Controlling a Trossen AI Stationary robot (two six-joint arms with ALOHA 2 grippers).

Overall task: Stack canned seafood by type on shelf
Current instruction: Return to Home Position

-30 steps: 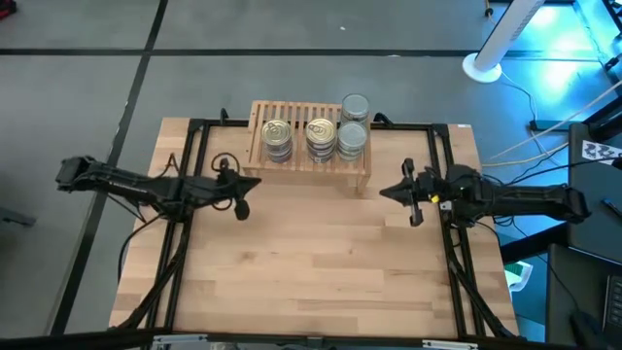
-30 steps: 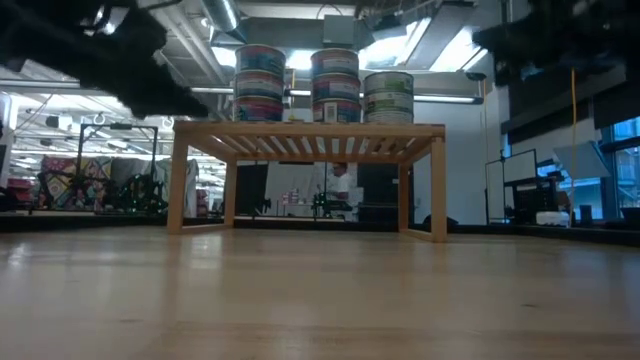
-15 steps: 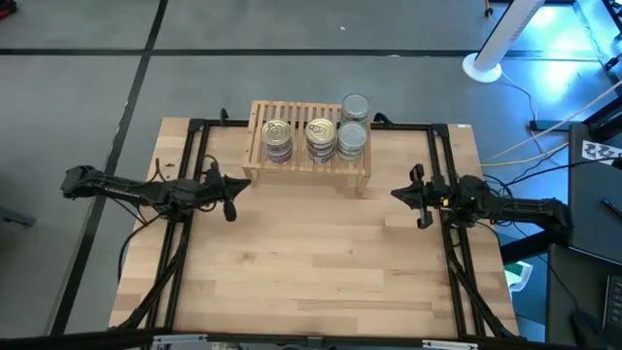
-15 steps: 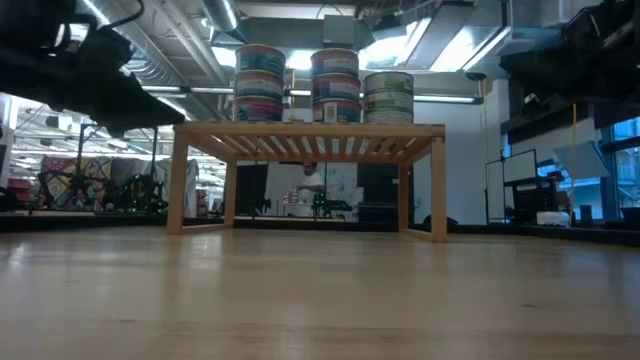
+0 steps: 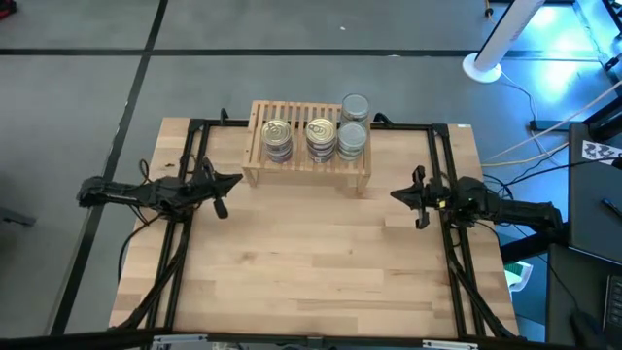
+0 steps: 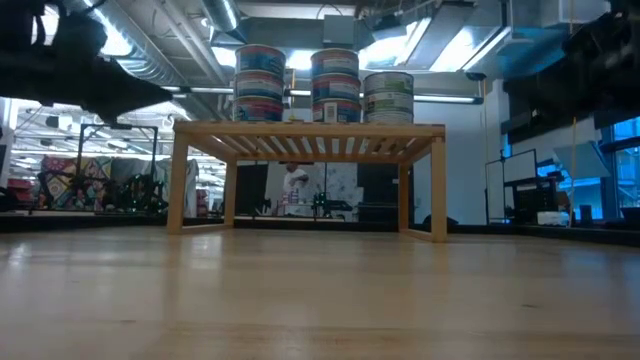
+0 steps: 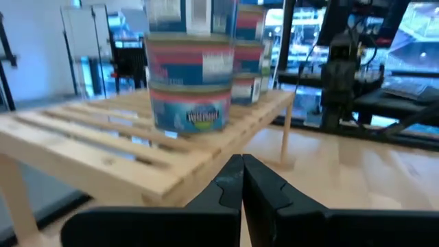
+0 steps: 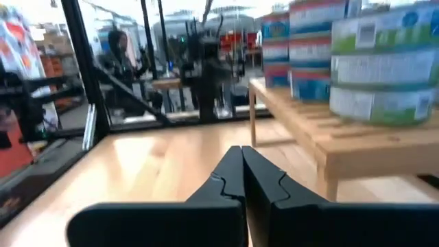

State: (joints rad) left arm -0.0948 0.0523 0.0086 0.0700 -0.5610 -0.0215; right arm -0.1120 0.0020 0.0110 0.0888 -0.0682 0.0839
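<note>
1. High view: cans [image 5: 321, 138] are sitting stacked on the shelf [image 5: 292, 109].
2. Low view: stacks are looking sorted; stacking seems done.
3. Left wrist view: left gripper [image 7: 242, 165] fingers are pressing together, empty.
4. Right wrist view: right gripper [image 8: 241, 154] fingers likewise; homing is pending.

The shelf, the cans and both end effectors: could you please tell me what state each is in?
Shelf: upright, loaded with cans.
Left gold-lid stack: upright on the shelf.
Middle gold-lid stack: upright on the shelf.
Front silver-lid stack: upright at the shelf's right end.
Rear silver-lid can: upright behind it.
Left end effector: shut, empty.
Right end effector: shut, empty.
</note>
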